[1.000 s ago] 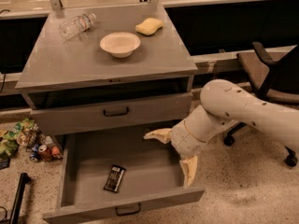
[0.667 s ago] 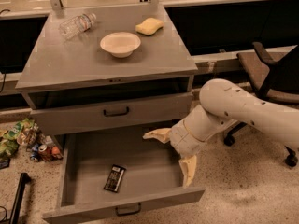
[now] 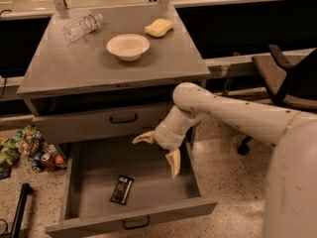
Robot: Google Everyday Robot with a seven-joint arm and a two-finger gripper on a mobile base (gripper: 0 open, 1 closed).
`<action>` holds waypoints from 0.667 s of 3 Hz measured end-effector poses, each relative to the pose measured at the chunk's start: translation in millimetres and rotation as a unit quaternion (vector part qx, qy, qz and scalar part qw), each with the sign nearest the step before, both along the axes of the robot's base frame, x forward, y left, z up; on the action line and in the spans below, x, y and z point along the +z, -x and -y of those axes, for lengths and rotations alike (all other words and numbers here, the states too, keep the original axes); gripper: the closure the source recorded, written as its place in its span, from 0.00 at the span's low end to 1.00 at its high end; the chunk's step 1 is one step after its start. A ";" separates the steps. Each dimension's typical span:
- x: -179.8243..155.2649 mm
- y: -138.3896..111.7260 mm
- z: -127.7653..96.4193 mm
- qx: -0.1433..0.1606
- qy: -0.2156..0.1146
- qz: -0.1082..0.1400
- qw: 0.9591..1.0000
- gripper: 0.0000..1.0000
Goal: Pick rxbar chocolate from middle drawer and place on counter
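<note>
Inside the open middle drawer (image 3: 94, 175), the rxbar chocolate (image 3: 122, 189) lies flat on the drawer floor, towards the front and a little left of centre, its long side running roughly front to back. Nothing touches it. The end effector (image 3: 154, 158) hangs over the rear right part of the same drawer, above and to the right of the bar and clearly apart from it. Its 2 fingers (image 3: 174, 165) are spread wide, one pointing left and the other pointing down towards the drawer floor, with nothing between them. The pale arm (image 3: 233, 114) reaches in from the right, passing in front of the cabinet's right edge.

Above the open drawer, the upper drawer (image 3: 89, 127) is closed, with its black handle (image 3: 124, 118) at the centre. On the surface (image 3: 64, 68) of the cabinet stand 3 things: a pale bowl (image 3: 128, 46) near the middle, a yellow sponge (image 3: 159, 27) behind it to the right, and a clear plastic bottle (image 3: 82, 26) lying on its side at the back left.

On the speckled floor (image 3: 223, 167) left of the cabinet sits a heap of what look like snack packets and cans (image 3: 27, 148). An office chair (image 3: 285, 78) stands to the right.
</note>
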State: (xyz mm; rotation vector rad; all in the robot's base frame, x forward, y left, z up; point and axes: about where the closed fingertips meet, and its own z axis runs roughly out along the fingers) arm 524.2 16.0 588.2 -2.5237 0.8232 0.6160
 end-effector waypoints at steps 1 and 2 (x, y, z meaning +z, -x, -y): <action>-41.2 -39.6 -43.0 0.065 0.025 0.023 0.997 0.00; -54.1 -69.5 -68.1 0.095 0.056 0.083 0.990 0.00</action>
